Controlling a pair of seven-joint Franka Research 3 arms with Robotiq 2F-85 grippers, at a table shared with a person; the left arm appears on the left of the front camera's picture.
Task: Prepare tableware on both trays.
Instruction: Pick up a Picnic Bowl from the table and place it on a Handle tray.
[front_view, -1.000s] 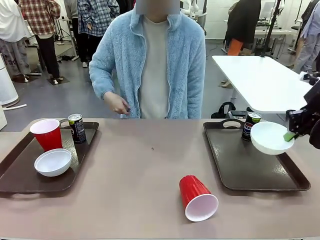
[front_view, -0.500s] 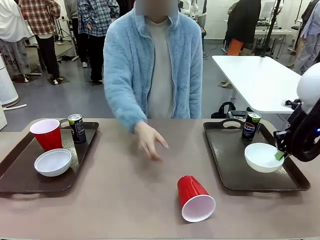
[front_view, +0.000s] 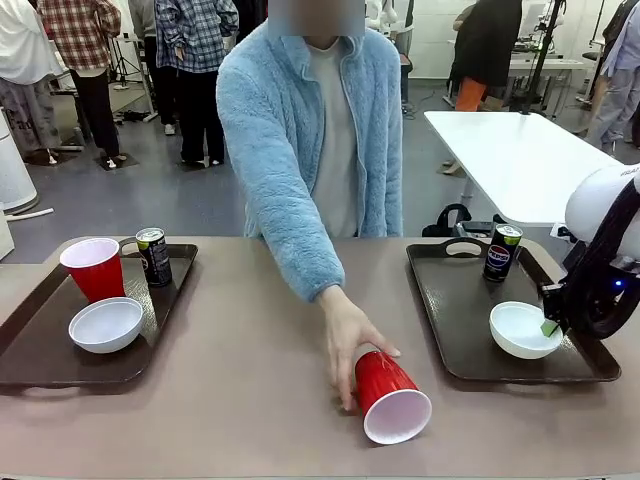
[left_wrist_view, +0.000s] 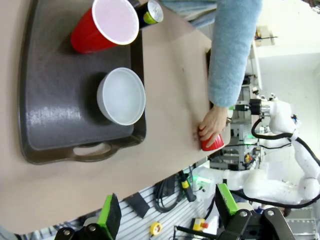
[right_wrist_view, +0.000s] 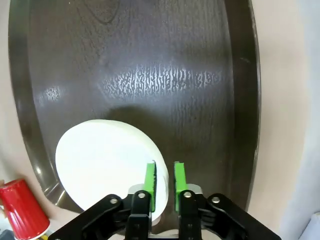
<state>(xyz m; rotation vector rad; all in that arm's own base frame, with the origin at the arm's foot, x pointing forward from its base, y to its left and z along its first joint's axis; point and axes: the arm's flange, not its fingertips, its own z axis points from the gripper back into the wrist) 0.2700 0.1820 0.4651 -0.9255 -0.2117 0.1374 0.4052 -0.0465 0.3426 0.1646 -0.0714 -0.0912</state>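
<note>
1. On the surface, a dark brown tray lay at the robot's left and a second brown tray at its right.
2. The left tray carried an upright red cup, a dark Pepsi can just beside it at the far edge, and a shallow white bowl nearer the robot.
3. The right tray held another Pepsi can near its far handle and a white bowl resting flat toward its near edge.
4. The right claw hung at that bowl's edge; in the right wrist view its green pads stood close together with a narrow gap, one pad just over the bowl's rim, and I could not tell whether they pinched the rim or had let it go.
5. In the front view the right arm reached in from the right, its green fingertip touching the bowl's right side.
6. A second red cup lay on its side on the bare surface between the trays, white mouth toward the robot.
7. The person's hand, from a light blue fleece sleeve, rested on that cup's closed end.
8. The left claw hovered high, clear of the left tray, with its fingers spread wide and nothing between them.
</note>
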